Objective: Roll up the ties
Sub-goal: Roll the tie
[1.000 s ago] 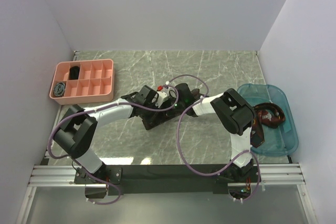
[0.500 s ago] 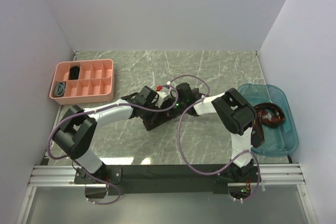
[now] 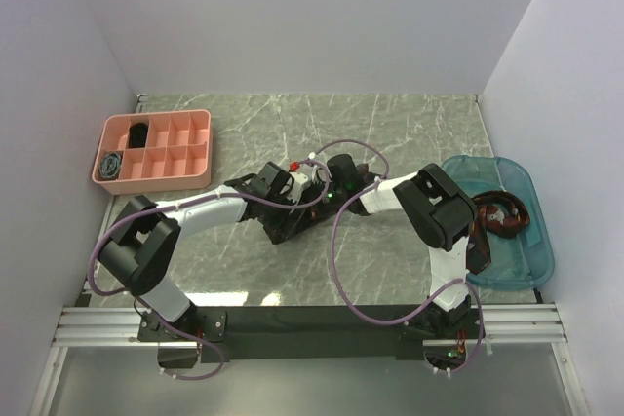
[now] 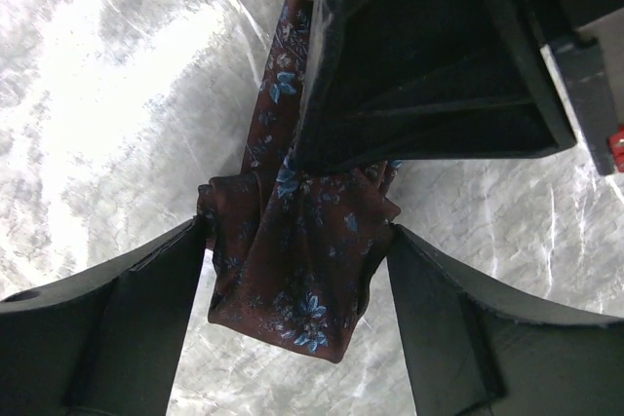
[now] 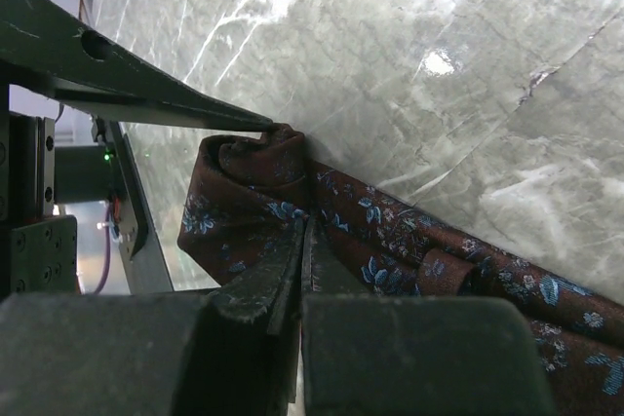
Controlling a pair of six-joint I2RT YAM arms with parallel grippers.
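The right pincer is pressed together, tips against a fold of the dark maroon fabric necktie with small blue flowers; whether cloth is caught between them cannot be told. The left pincer is spread, its fingers flanking the necktie's partly coiled end, which lies on the grey marbled tabletop between both arms. Well apart to the right, a translucent teal plastic tray holds dark ties.
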